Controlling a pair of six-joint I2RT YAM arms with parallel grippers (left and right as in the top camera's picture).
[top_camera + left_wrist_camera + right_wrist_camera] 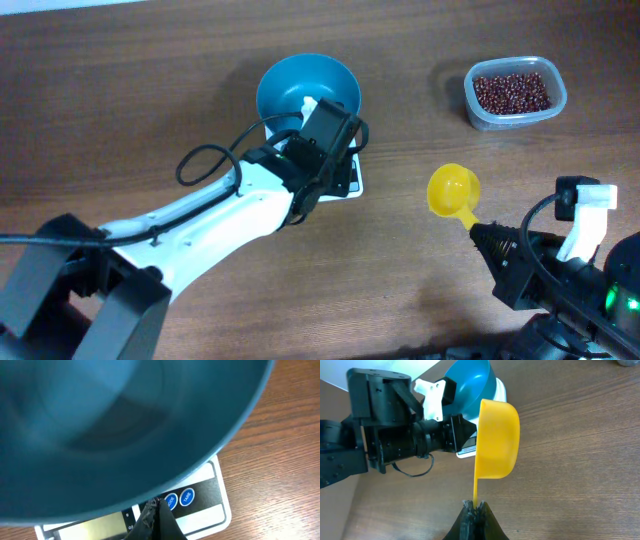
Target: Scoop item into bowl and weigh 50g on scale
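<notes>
The teal bowl (pixel 300 85) stands on the white scale (pixel 352 182) and looks empty; it fills the left wrist view (pixel 125 425). My left gripper (pixel 159 505) is shut, its tips under the bowl's rim, just beside the scale's (pixel 210 507) blue buttons. The red-brown beans (pixel 512 92) lie in a clear tub at the back right. My right gripper (pixel 477 506) is shut on the thin handle of an empty yellow scoop (pixel 496 440), held above the table right of the scale. The scoop also shows from overhead (pixel 452 190).
The clear tub (pixel 470 100) holding the beans stands apart from the scoop, farther back. The left arm (pixel 395 440) reaches over the table in front of the bowl (pixel 470 382). The table is brown wood.
</notes>
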